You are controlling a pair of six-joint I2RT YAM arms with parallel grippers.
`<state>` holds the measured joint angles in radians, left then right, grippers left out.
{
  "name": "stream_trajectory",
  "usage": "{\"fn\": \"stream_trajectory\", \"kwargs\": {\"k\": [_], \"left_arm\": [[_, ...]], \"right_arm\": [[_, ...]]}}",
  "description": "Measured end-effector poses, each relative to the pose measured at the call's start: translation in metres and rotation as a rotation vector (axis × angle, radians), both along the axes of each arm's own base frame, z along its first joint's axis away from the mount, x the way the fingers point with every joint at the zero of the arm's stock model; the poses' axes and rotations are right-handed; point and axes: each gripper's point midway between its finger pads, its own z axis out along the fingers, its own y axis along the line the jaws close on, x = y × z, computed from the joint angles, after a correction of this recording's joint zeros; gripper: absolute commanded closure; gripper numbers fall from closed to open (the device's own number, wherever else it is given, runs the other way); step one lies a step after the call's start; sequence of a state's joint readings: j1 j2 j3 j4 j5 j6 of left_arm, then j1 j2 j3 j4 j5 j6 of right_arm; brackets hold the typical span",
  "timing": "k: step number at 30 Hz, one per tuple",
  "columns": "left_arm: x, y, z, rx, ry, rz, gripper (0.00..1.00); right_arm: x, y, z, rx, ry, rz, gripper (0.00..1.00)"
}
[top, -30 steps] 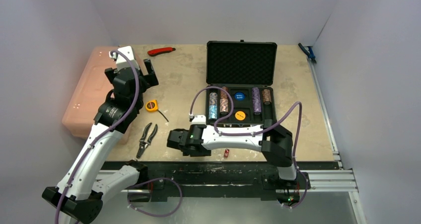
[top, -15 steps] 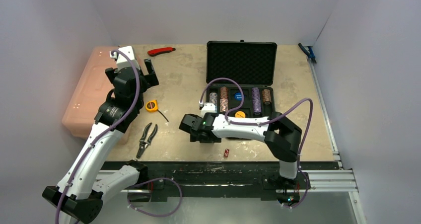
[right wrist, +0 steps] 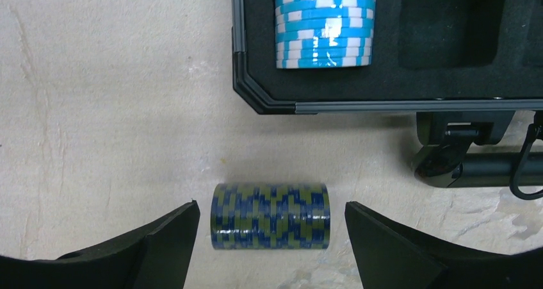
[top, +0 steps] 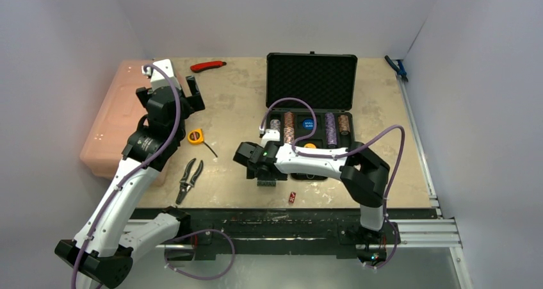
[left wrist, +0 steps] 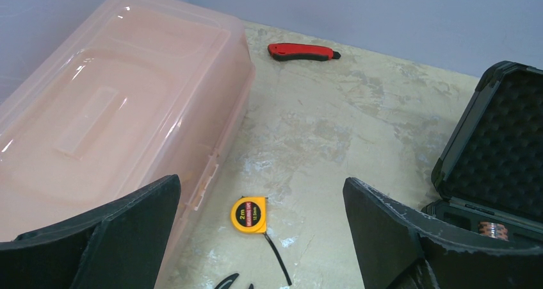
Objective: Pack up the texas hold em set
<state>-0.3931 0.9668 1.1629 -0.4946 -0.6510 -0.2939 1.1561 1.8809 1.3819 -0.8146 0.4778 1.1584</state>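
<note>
The black case [top: 312, 81] lies open on the table, its lid up at the back. Its foam tray holds several chip stacks [top: 289, 127] and a blue disc [top: 308, 123]; a light-blue stack [right wrist: 325, 23] lies near the tray's front corner. A green-and-blue chip stack [right wrist: 270, 216] lies on its side on the table just outside that corner. My right gripper [right wrist: 270, 222] stands open around it, with a gap on each side. A red die [top: 292, 197] sits near the front edge. My left gripper [left wrist: 261, 183] hangs open and empty above a yellow tape measure [left wrist: 249, 214].
A large translucent pink box [top: 115, 119] fills the left side. Pliers [top: 189, 179] and the tape measure [top: 195, 136] lie between the arms. A red utility knife [top: 208, 65] lies at the back, a blue tool [top: 397, 68] at the back right corner.
My right gripper has moved right, toward the case's near left corner, and its jaws have spread wider. The left arm has not moved.
</note>
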Motion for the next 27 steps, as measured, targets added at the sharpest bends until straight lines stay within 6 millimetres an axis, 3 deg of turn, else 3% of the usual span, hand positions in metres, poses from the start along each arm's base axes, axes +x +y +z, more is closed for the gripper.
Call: {"fn": "stream_trajectory", "kwargs": {"k": [9,17,22,27], "left_arm": [[0.0,0.0,0.0,0.0,0.0,0.0,0.01],[0.0,0.0,0.0,0.002,0.001,-0.001,0.01],[0.0,0.0,0.0,0.007,0.002,-0.002,0.01],[0.0,0.0,0.0,0.01,0.003,-0.002,0.01]], "right_arm": [[-0.007,-0.001,-0.027,-0.037,0.078,0.001,0.18],[-0.037,0.006,-0.037,-0.022,0.137,0.029,0.51],[-0.063,0.012,-0.038,-0.026,0.162,0.063,0.54],[-0.074,0.013,-0.037,-0.035,0.168,0.076,0.58]]}}
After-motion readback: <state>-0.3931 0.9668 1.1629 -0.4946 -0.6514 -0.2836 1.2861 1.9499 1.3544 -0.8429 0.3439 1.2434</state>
